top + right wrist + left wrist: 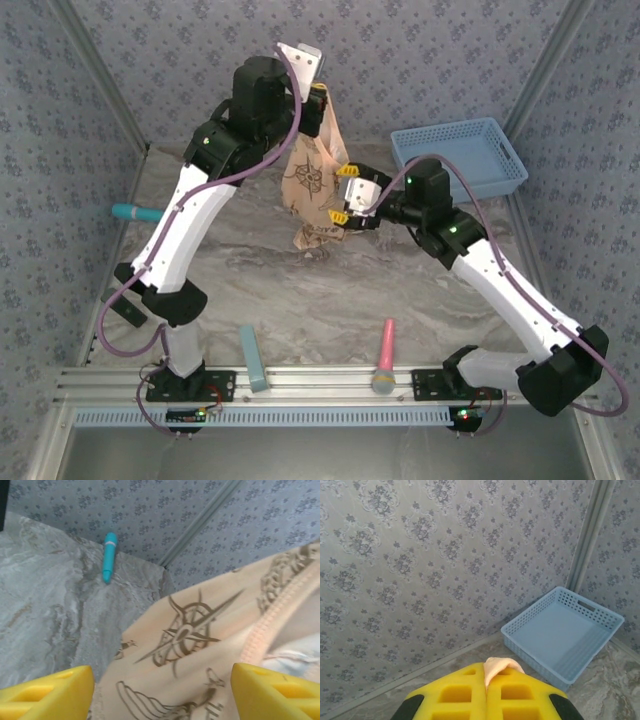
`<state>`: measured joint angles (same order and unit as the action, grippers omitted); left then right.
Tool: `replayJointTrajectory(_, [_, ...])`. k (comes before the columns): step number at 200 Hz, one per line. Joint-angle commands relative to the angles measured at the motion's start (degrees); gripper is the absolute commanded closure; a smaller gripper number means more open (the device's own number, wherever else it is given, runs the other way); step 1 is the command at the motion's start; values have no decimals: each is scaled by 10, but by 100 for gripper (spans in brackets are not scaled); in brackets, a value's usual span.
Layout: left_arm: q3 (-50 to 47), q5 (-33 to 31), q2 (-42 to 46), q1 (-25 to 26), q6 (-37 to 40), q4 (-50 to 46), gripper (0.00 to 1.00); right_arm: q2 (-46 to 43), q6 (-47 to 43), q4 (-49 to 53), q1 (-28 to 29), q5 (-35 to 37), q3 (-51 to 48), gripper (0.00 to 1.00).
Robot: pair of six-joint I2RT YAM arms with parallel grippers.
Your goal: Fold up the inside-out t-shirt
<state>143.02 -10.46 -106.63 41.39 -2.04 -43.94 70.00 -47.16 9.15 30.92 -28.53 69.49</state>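
Note:
The inside-out t-shirt (310,180), peach-tan with brown line prints, hangs bunched from my raised left gripper (320,103), and its lower end hangs above the marble table (230,270). In the left wrist view the yellow jaws of the left gripper (487,672) are shut on a small fold of the t-shirt (501,666). My right gripper (342,193) stands open at the shirt's right side, about mid-height. In the right wrist view its yellow fingertips (50,695) are spread wide, with the printed t-shirt (190,640) and a ribbed hem hanging just beyond them.
A light blue basket (460,158) sits empty at the back right, also in the left wrist view (565,635). A teal marker (133,212) lies at the left wall (108,556). A teal bar (253,358) and a pink brush (385,358) lie near the front rail.

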Motion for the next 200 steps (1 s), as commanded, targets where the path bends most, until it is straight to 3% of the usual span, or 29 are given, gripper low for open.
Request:
replayJointTrajectory(1, [-6, 22, 12, 5, -2, 8, 100, 27, -29, 11, -23, -31, 44, 28])
replayJointTrajectory(39, [-16, 60, 22, 8, -2, 1, 100, 67, -27, 8, -40, -39, 63, 29])
replayJointTrajectory(74, [-50, 92, 40, 10, 25, 4, 100, 54, 8, 23, -57, -89, 72, 28])
replayJointTrajectory(107, [-123, 92, 73, 11, 35, 21, 100, -3, 153, -94, -63, -14, 9, 28])
replayJointTrajectory(147, [-209, 123, 113, 11, 39, 43, 100, 17, 215, -118, -65, 33, 23, 32])
replayJointTrajectory(166, [-243, 139, 133, 11, 42, 47, 100, 39, 226, -119, -62, 15, 31, 34])
replayJointTrajectory(200, [-300, 137, 166, 11, 52, 79, 100, 59, 239, -78, -49, -119, 46, 32])
